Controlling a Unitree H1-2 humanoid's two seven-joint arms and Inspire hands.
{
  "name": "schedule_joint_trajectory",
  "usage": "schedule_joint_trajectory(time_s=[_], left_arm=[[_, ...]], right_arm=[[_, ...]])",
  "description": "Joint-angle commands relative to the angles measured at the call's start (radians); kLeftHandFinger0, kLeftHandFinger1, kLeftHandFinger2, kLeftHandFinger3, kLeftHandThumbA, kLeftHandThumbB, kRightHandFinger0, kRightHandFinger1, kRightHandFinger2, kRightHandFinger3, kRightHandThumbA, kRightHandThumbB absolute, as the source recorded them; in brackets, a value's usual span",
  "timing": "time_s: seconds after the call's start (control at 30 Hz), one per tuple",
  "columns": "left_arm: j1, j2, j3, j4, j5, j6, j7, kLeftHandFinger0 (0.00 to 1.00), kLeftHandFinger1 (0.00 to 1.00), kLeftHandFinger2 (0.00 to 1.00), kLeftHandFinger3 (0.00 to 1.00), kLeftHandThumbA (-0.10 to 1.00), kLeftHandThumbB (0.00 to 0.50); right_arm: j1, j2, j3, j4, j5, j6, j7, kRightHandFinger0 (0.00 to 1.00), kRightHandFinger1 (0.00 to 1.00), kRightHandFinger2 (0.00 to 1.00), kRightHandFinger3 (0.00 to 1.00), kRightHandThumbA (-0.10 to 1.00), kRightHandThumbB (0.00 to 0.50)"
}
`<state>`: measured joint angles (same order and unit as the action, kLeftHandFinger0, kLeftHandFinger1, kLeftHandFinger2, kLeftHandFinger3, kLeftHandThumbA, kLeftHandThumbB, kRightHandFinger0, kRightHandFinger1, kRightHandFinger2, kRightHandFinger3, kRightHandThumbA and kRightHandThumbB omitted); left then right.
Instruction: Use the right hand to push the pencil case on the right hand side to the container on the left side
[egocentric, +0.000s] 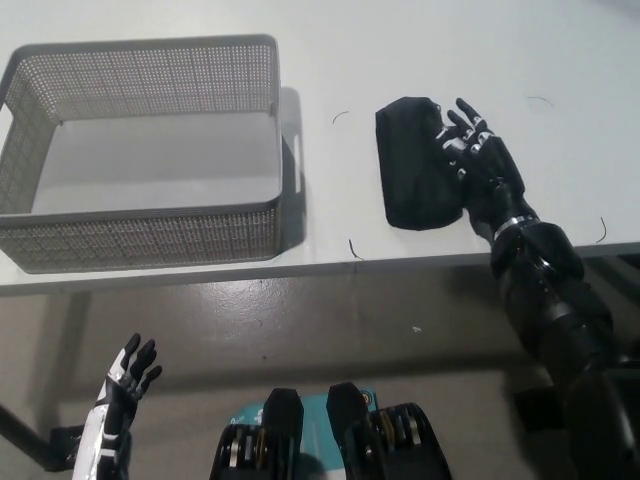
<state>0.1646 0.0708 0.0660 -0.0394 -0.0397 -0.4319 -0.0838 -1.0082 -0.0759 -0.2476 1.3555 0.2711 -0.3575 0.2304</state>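
A black pencil case (412, 163) lies flat on the white table (420, 50), right of the middle. My black right hand (478, 165) rests against the case's right side with its fingers spread, partly over the case's top edge. It holds nothing. The grey mesh container (150, 150) stands at the table's left, its open top facing up and nothing inside. A gap of bare table separates the case from the container's right wall. My white left hand (125, 385) hangs below the table edge at the lower left, fingers apart.
The table's front edge (330, 268) runs across the middle of the picture, with grey floor below it. A few thin dark threads lie on the table near the case and at the far right.
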Motion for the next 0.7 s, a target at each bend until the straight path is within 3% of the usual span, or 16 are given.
schedule_joint_trajectory(time_s=[0.0,0.27,0.5,0.67], left_arm=[[-0.009,0.003,0.010,-0.043,-0.004,-0.038,-0.010,1.00,1.00,1.00,1.00,1.00,0.192],[-0.017,0.001,0.013,-0.052,-0.015,-0.038,-0.019,1.00,1.00,1.00,1.00,1.00,0.185],[-0.025,0.006,0.010,-0.058,-0.014,-0.038,-0.023,1.00,1.00,1.00,1.00,1.00,0.194],[-0.028,0.009,0.011,-0.062,-0.012,-0.038,-0.022,1.00,1.00,1.00,1.00,1.00,0.200]], right_arm=[[-0.069,0.015,0.022,0.008,-0.019,-0.021,0.010,1.00,1.00,1.00,1.00,1.00,0.314],[-0.098,0.037,0.049,0.005,-0.032,-0.025,-0.013,1.00,1.00,1.00,1.00,1.00,0.311],[-0.116,0.057,0.060,0.009,-0.034,-0.019,0.005,1.00,1.00,1.00,1.00,1.00,0.366],[-0.125,0.073,0.068,0.010,-0.033,-0.024,0.007,1.00,1.00,1.00,1.00,1.00,0.344]])
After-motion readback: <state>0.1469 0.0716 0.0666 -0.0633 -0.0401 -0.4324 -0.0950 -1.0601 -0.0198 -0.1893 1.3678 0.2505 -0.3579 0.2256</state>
